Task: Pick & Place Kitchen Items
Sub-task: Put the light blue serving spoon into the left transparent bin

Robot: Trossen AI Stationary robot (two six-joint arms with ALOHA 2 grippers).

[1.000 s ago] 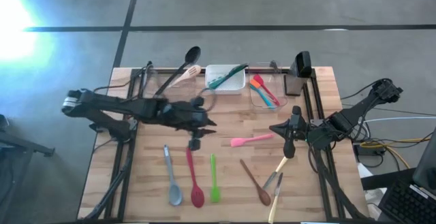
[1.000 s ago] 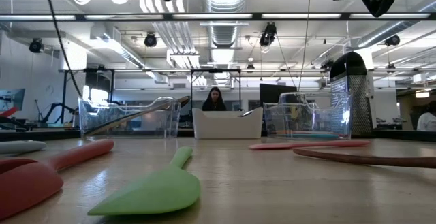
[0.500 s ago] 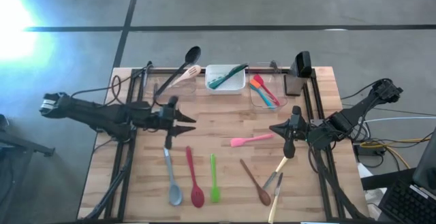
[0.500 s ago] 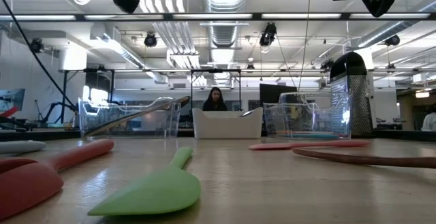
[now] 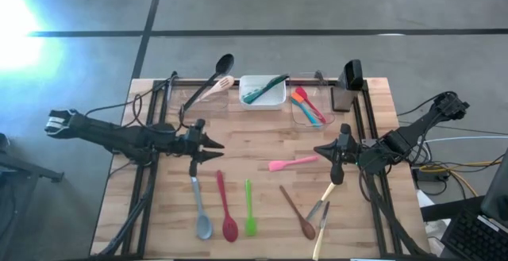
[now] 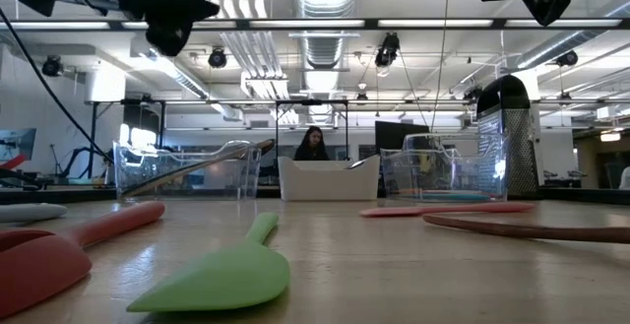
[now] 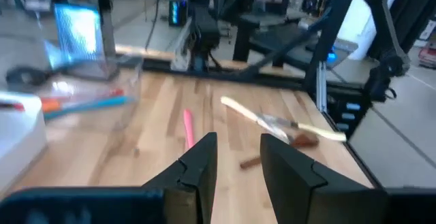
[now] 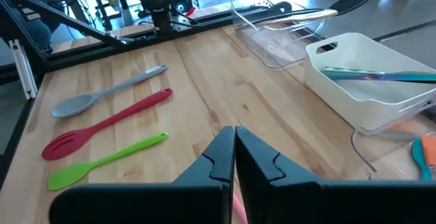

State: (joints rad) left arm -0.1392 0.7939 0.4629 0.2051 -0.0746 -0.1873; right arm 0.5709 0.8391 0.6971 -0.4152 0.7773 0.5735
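**Desk:** While the sorting is only partly done, what already sits in the tubs?

**Photographer:** At twelve o'clock on the table [image 5: 373, 102], a black spoon [image 5: 213, 72] and a wooden utensil [image 5: 216, 87] lean in the clear tub [image 5: 190, 101]; green pieces [image 5: 263, 89] lie in the white tub [image 5: 262, 102]; orange, red and blue spatulas [image 5: 308, 105] rest in a second clear tub [image 5: 295, 114].

**Desk:** And what is left?

**Photographer:** Plenty. Toward six o'clock lie the grey spoon [image 5: 200, 209], red slotted spoon [image 5: 225, 209] and green spatula [image 5: 249, 209]. The pink spatula [image 5: 292, 163] is at centre; a brown wooden spoon [image 5: 297, 212] and cream-handled cutlery [image 5: 323, 211] sit toward five o'clock.

**Desk:** The arms?

**Photographer:** The left gripper [image 5: 213, 145] hovers at nine o'clock, high over the table, fingers narrowly parted and holding nothing. The right gripper [image 5: 336, 171] waits at three o'clock, pinched closed and empty.

**Desk:** Progress?

**Photographer:** I judge it under halfway, the grey spoon a likely next pick.
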